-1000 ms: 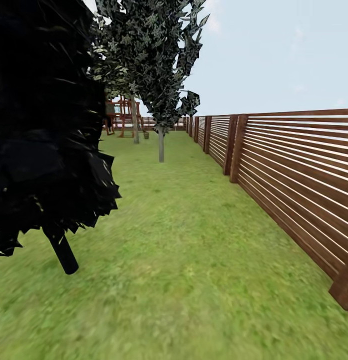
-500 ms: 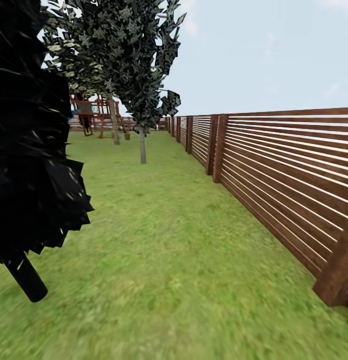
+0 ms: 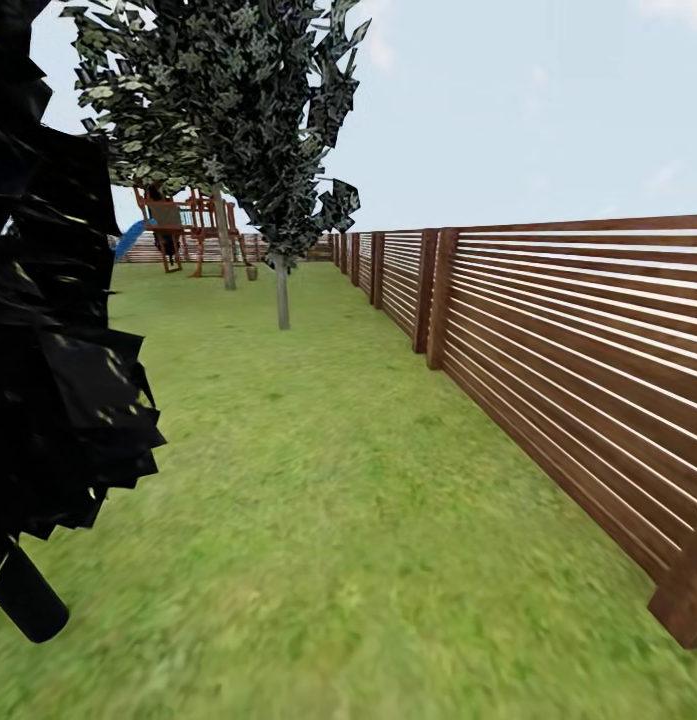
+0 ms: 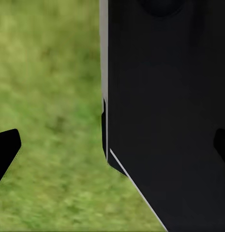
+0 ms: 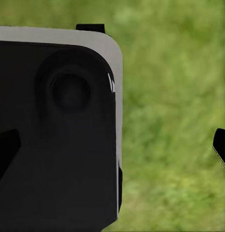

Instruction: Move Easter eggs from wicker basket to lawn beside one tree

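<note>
Flanking blurred lawn (image 3: 368, 520), black-leaved tree (image 3: 48, 330) cut off; both grippers' (image 4: 112, 145) (image 5: 112, 145) fingertips wide apart, empty.

Even, bright daylight with no cast shadows; the lawn (image 3: 368, 520) is soft and smeared, blurrier in both wrist views, while the fence (image 3: 588, 340) stays crisp.

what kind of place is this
A fenced garden or backyard, as a simulator render: green lawn, a brown slatted wooden fence along the right, trees, and a wooden play tower with a blue slide far off.
</note>
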